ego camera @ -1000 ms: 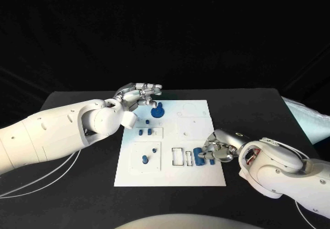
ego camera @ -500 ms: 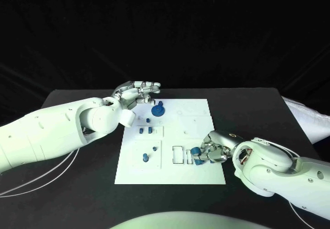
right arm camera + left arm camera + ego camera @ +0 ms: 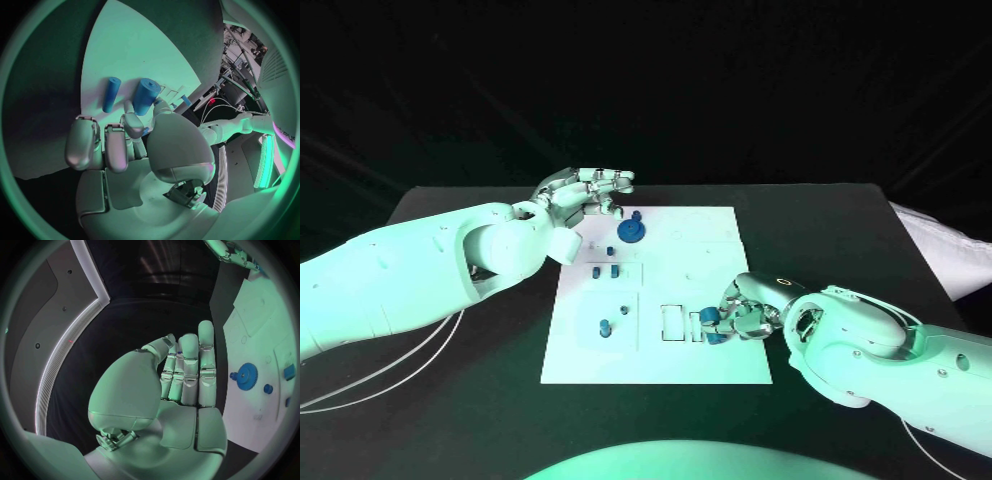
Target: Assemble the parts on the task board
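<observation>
The white task board (image 3: 711,250) lies mid-table. My right hand (image 3: 751,313) is over its near right part with fingers curled. There it pinches a thick blue cylinder (image 3: 145,96) between thumb and a fingertip, and the cylinder's far end lies on the board. A thin blue peg (image 3: 110,94) lies just beside it. In the head view these blue parts (image 3: 713,321) sit next to two rectangular slots (image 3: 672,325). My left hand (image 3: 589,190) hovers at the board's far left corner, fingers (image 3: 190,365) straight and holding nothing. A blue gear (image 3: 630,235) stands close to it.
Small blue pegs (image 3: 603,271) stand in the board's left middle recess, and more pegs (image 3: 606,328) stand in the near left recess. The gear (image 3: 247,374) and a small peg (image 3: 267,389) lie beside my left fingers. A pale bag (image 3: 935,240) lies at the table's right edge.
My right hand has shifted a little left toward the rectangular slots, the blue cylinder moving with it. The left hand has hardly moved.
</observation>
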Robot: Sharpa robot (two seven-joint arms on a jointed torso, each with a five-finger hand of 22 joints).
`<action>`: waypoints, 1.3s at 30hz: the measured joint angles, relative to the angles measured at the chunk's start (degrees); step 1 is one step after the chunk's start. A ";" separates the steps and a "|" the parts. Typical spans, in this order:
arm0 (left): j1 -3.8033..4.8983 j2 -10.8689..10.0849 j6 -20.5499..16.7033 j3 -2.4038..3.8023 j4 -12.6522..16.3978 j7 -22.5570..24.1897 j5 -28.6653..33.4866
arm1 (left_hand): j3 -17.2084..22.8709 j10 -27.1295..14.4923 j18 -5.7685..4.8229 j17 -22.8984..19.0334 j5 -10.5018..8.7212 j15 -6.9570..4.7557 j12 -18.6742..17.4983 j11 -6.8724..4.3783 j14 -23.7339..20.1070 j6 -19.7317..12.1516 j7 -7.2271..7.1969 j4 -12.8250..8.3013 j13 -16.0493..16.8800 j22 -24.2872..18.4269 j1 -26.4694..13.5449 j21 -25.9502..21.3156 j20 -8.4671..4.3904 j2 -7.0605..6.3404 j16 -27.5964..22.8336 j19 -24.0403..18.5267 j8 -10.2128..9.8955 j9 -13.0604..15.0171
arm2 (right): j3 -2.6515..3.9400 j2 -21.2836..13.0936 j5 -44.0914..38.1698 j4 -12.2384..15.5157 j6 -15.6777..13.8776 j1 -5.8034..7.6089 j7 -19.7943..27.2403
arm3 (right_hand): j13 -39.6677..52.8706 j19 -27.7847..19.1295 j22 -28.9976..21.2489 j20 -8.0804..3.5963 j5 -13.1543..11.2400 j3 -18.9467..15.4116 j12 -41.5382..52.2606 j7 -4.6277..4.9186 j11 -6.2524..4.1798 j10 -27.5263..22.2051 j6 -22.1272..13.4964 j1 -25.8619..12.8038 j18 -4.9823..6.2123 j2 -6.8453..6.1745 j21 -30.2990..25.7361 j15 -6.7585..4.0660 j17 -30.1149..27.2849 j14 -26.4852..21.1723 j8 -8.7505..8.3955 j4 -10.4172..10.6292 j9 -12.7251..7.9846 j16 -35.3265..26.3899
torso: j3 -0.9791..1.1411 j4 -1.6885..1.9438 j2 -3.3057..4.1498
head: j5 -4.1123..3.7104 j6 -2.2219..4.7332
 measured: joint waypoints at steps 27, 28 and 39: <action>0.00 0.05 0.25 0.00 0.19 -0.24 0.00 | 0.24 -0.20 0.00 -0.20 0.34 0.21 0.33 0.21 -0.21 -0.22 0.21 -0.24 0.00 0.00 0.00 0.00 0.00 0.00 0.00 0.00 0.28 0.00 | -0.07 -1.01 3.84 1.21 -4.55 -0.74 -1.07 | 4.23 0.72 1.81 -0.72 9.47 2.80 2.20 -1.13 -0.89 1.42 1.35 7.23 -0.89 0.97 1.07 -1.15 -0.01 0.10 1.86 -1.35 1.17 1.68 | -0.28 0.55 -0.43 | -0.65 -0.44; 0.00 0.06 0.26 0.00 0.18 -0.26 0.00 | 0.24 -0.20 0.00 -0.20 0.34 0.19 0.33 0.21 -0.23 -0.22 0.21 -0.24 -0.01 0.00 0.00 0.00 0.00 0.00 0.00 0.00 0.28 0.00 | -0.07 -1.12 4.91 1.36 -4.95 -0.66 -1.07 | 4.31 0.72 1.81 -0.72 9.88 2.80 2.21 -1.03 -0.83 1.69 1.46 6.94 -0.89 1.26 1.08 -1.15 -0.01 0.10 1.78 -1.35 -0.41 1.68 | -0.27 0.58 -0.45 | -0.66 -0.44; -0.01 0.10 0.38 0.00 0.13 -0.48 -0.01 | 0.24 -0.20 0.00 -0.28 0.34 0.00 0.33 0.21 -0.42 -0.21 0.21 -0.24 -0.01 0.00 0.00 0.00 0.00 0.00 0.00 0.00 0.28 0.00 | -0.04 -1.40 15.67 2.68 -9.60 -0.07 -0.27 | 4.30 0.72 1.88 -0.72 11.36 3.27 2.18 -0.88 -1.11 1.96 1.60 5.67 -0.89 2.54 1.10 -1.14 -0.01 0.11 1.78 -0.04 -3.98 1.68 | -0.35 0.70 -0.54 | -0.74 -0.31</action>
